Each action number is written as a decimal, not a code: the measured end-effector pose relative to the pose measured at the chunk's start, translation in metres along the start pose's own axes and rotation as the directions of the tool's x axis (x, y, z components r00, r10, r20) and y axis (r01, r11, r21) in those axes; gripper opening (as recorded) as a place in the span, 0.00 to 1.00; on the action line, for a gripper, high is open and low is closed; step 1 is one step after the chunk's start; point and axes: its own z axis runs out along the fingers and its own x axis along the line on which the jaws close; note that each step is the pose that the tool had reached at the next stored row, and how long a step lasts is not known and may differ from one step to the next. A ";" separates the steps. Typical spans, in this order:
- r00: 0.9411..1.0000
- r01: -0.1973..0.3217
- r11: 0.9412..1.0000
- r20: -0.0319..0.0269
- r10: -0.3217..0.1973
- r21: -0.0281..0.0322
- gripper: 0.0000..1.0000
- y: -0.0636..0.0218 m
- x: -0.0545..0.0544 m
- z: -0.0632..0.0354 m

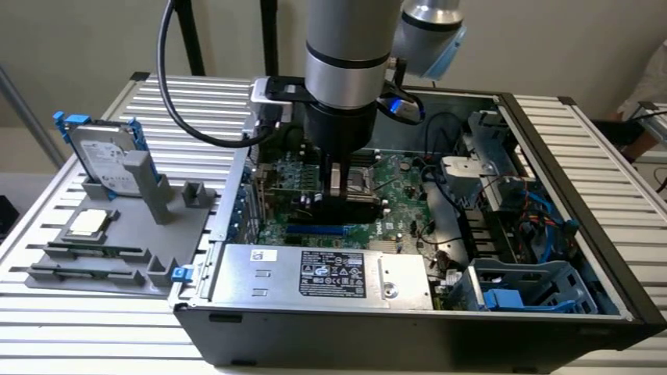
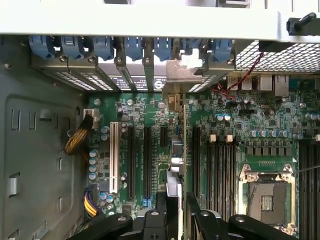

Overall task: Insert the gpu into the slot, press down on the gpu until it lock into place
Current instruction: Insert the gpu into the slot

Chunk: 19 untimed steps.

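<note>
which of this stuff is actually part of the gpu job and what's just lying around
Job in hand:
- gpu, upright above the motherboard
- blue slot
- gripper, closed on the card

Lying about:
- silver power supply
- hard drive, processor chip and memory sticks on the grey fixture beside the case

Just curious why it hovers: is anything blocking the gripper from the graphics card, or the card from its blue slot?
Nothing visible does. The gripper holds the gpu, which hangs on edge above the motherboard. In the exterior view the slot shows blue right beneath the card, nothing between them.
</note>
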 end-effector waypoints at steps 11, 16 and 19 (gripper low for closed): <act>1.000 -0.003 1.000 0.000 0.003 0.000 0.26 0.0049 0.000 0.0007; 1.000 -0.007 1.000 0.000 0.007 0.000 0.26 0.0056 -0.001 0.0009; 1.000 -0.010 1.000 0.000 0.010 0.000 0.26 0.0062 -0.002 0.0010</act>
